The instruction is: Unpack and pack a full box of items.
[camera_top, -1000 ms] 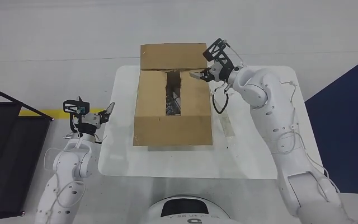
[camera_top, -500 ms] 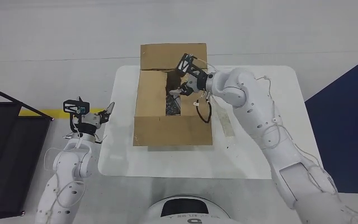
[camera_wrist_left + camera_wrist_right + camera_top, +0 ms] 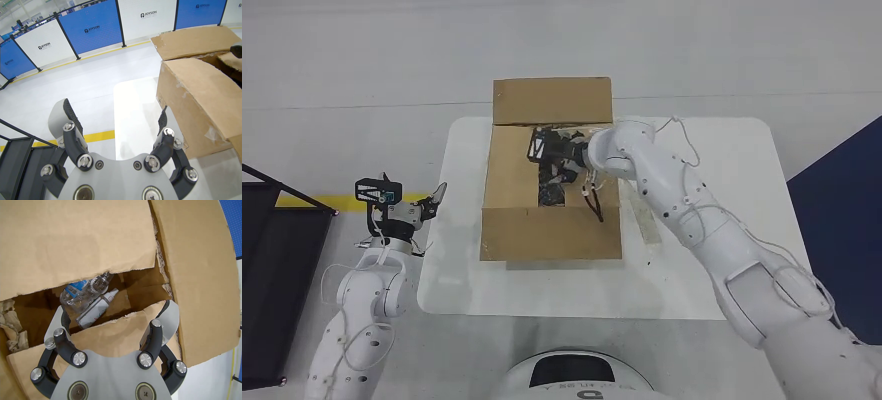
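Note:
A brown cardboard box (image 3: 512, 190) stands on the white table (image 3: 692, 260), its top flaps parted along a narrow gap and its far flap folded back. My right gripper (image 3: 554, 158) hovers over the far end of that gap. In the right wrist view this gripper (image 3: 115, 309) is open, with a torn flap edge (image 3: 117, 330) lying between its fingers. Inside the box lie a clear plastic bottle (image 3: 87, 291) and a white spray bottle (image 3: 96, 311). My left gripper (image 3: 434, 197) is open and empty off the table's left edge, apart from the box (image 3: 198, 94).
Crumpled brown packing paper (image 3: 11, 323) lines one side of the box's inside. A black rack (image 3: 272, 260) stands on the floor to the left of the table. Bare table (image 3: 132, 113) lies between my left gripper (image 3: 115, 108) and the box.
My right arm has swung left from beside the box's far right corner to over the gap between the flaps. The left arm has not moved.

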Controlling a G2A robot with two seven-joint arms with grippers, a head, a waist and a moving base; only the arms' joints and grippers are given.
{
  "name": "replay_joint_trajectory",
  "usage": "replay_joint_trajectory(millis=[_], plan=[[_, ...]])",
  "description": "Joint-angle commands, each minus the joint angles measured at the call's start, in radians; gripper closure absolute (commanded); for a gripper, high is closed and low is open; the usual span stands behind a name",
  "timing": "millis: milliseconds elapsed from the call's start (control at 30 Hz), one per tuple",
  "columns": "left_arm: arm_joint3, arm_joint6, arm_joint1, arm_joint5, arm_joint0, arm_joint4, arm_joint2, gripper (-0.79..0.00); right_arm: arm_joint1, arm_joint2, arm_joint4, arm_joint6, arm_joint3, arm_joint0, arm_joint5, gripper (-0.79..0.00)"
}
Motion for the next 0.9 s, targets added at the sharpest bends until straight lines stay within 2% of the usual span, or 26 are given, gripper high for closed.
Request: replay_joint_trajectory(millis=[0, 167, 267, 400, 567, 867], plan=[[0.0, 0.0, 0.0, 0.0, 0.0, 0.0, 0.0, -0.785, -0.015, -0.026, 0.0, -0.008, 0.026, 0.018, 0.005, -0.785], [0.0, 0.0, 0.0, 0.0, 0.0, 0.0, 0.0, -0.785, -0.061, -0.081, 0.024, -0.063, 0.105, 0.068, 0.023, -0.785], [0.0, 0.0, 0.0, 0.0, 0.0, 0.0, 0.0, -0.785, -0.085, -0.084, 0.065, -0.138, 0.157, 0.096, 0.046, -0.785], [0.0, 0.0, 0.0, 0.0, 0.0, 0.0, 0.0, -0.785, -0.101, -0.063, 0.102, -0.257, 0.208, 0.122, 0.066, -0.785], [0.0, 0.0, 0.0, 0.0, 0.0, 0.0, 0.0, -0.785, -0.114, -0.055, 0.117, -0.343, 0.224, 0.139, 0.065, -0.785], [0.103, -0.068, -0.011, -0.014, -0.133, 0.146, 0.14, -0.785, -0.155, -0.083, 0.129, -0.362, 0.268, 0.177, 0.057, -0.785]])
